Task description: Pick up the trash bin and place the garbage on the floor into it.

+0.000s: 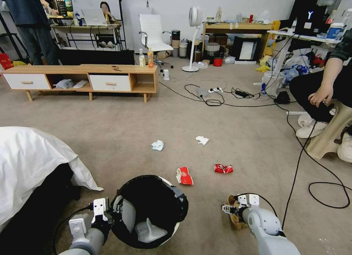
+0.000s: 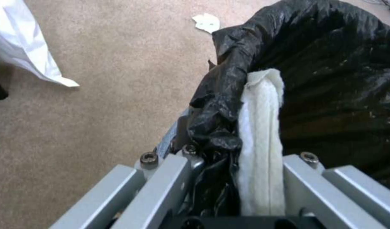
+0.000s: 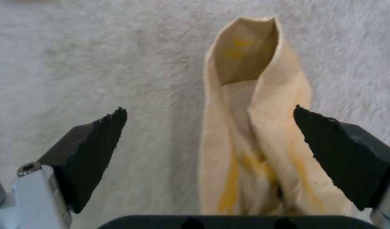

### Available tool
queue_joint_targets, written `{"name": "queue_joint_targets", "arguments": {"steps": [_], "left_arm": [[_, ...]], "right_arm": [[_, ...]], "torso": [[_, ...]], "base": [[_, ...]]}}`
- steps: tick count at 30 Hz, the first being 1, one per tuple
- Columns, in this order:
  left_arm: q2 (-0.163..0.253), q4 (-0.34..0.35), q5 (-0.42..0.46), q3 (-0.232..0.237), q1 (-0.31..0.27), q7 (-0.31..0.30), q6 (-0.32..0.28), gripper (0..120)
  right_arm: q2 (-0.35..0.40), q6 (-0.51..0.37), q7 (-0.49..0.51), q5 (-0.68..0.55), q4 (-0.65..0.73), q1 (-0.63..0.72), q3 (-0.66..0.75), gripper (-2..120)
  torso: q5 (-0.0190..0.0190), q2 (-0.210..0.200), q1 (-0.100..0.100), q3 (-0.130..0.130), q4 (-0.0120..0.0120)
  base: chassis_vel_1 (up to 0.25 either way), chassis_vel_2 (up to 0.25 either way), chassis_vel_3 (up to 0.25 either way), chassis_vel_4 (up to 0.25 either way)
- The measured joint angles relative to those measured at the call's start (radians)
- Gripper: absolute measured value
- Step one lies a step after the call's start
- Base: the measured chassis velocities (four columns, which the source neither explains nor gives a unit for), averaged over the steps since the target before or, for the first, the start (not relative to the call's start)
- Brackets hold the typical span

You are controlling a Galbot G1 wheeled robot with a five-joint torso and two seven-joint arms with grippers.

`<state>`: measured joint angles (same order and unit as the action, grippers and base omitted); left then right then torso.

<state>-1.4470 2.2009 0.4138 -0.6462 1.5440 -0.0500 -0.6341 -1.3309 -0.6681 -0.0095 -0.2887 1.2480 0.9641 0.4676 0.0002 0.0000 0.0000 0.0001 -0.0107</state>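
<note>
The small round white plastic trash bin lined with a black plastic bag point(image 1: 148, 211) is held low at the robot's front left, its rim pinched by the left gripper point(image 1: 110, 214); in the left wrist view the folded bag and the white rim point(image 2: 263, 133) are seen clamped between the jaws. The right gripper point(image 1: 234, 210) is lowered to the beige short-pile carpet floor point(image 1: 110, 137) on the right, its black pads point(image 3: 93, 152) spread wide with the crumpled brown paper bag point(image 3: 254, 127) standing between them, nearer one pad than the other. For a sound grasp, the bag should probably be centred between the pads before they are closed, and the fold squeezed rather than the open mouth. The bin is best kept level and close while this is done. Farther out on the carpet lie a red-white snack wrapper point(image 1: 184, 175), a crushed red can point(image 1: 223, 168) and two crumpled white tissues point(image 1: 157, 145), well apart from the bin.
</note>
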Motion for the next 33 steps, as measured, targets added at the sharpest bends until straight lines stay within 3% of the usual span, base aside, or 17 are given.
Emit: {"name": "queue_joint_targets", "arguments": {"steps": [17,19,25,27,32,33], "left_arm": [[-0.013,-0.027,-0.003,-0.008,-0.015,0.003,0.003,7],[-0.014,-0.031,-0.003,-0.008,-0.017,0.004,0.004,7],[-0.013,-0.036,-0.003,-0.010,-0.019,0.005,0.006,7],[-0.012,-0.039,-0.002,-0.011,-0.021,0.006,0.006,7],[-0.012,-0.040,-0.002,-0.011,-0.022,0.008,0.007,7],[-0.010,-0.041,-0.002,-0.012,-0.023,0.009,0.007,7]], "right_arm": [[0.007,0.089,0.035,0.123,-0.205,-0.087,-0.042,99],[0.002,0.110,0.040,0.142,-0.251,-0.097,-0.041,87],[-0.005,0.129,0.041,0.151,-0.289,-0.106,-0.033,70],[-0.006,0.137,0.041,0.155,-0.302,-0.106,-0.029,59],[-0.009,0.145,0.042,0.159,-0.311,-0.104,-0.024,45],[-0.010,0.149,0.044,0.161,-0.313,-0.103,-0.021,37]], "torso": [[-0.0001,0.000,0.000,0.000,-0.0002],[-0.0002,0.000,0.000,0.000,-0.0003],[-0.0002,0.000,0.000,0.000,-0.0001],[-0.0002,0.000,0.000,0.000,-0.0002],[-0.0005,0.000,0.000,0.000,-0.0003],[-0.0006,0.000,0.000,0.000,-0.0004]], "base": [[0.000,0.000,0.000,0.000],[0.000,0.000,0.000,0.000],[0.000,0.000,0.000,0.000],[0.000,0.000,0.000,0.000],[0.000,0.000,0.000,0.000],[0.000,0.000,0.000,0.000]]}}
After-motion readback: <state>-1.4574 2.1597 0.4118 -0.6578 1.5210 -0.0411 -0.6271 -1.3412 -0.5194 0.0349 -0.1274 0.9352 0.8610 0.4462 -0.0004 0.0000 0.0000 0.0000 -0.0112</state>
